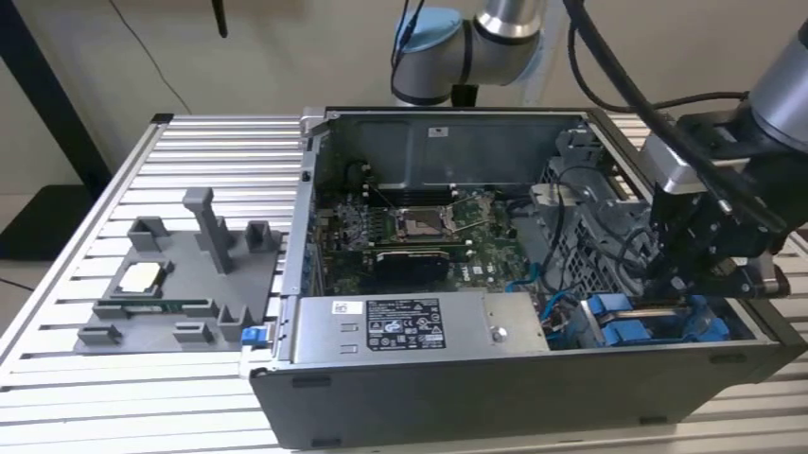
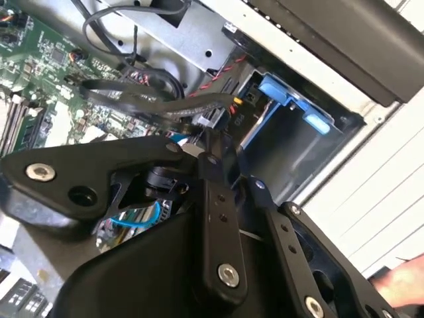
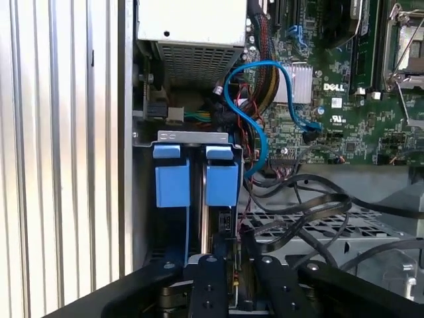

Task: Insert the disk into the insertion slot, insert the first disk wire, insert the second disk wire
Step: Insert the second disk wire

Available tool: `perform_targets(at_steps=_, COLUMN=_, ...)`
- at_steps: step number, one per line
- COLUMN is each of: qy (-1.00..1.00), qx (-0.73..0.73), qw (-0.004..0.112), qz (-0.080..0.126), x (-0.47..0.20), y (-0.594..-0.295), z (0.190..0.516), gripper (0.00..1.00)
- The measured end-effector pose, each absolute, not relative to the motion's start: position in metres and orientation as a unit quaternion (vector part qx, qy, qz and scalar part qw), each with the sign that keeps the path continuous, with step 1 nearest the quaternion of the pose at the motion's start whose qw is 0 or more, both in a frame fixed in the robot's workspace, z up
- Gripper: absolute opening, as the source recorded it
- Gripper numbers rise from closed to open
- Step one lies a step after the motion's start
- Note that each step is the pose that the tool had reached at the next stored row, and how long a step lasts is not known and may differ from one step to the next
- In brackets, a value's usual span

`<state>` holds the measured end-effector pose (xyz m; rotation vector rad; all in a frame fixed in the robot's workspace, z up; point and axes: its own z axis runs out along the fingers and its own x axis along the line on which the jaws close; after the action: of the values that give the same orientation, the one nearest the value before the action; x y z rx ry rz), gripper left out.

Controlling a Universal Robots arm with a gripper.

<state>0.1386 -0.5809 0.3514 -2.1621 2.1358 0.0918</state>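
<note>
Fingers [image 3: 211, 281] nearly closed on nothing. I'm hanging over the slot [image 3: 195, 199], blue caddy [image 3: 222, 182] sitting inside.

Slatted table [image 1: 139, 151]: computer case [image 1: 505, 388], probably grey fixture tray [image 1: 177, 284].

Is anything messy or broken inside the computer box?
Nothing looks broken. The messiest part is the loose wiring: a blue cable loops over the motherboard, and black cables lie tangled beside the drive cage. The gripper hangs just above that cage.
</note>
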Motion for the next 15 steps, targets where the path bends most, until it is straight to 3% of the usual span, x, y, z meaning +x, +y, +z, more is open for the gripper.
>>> perform_targets(at_steps=5, qy=0.702, qx=-0.71, qw=0.049, qz=0.031, x=0.139, y=-0.581, z=0.372, gripper=0.24)
perform_targets(at_steps=9, qy=0.702, qx=-0.71, qw=0.038, qz=0.042, x=0.148, y=-0.581, z=0.376, gripper=0.24)
perform_targets(at_steps=15, qy=0.702, qx=-0.709, qw=0.039, qz=0.044, x=0.149, y=-0.581, z=0.396, gripper=0.24)
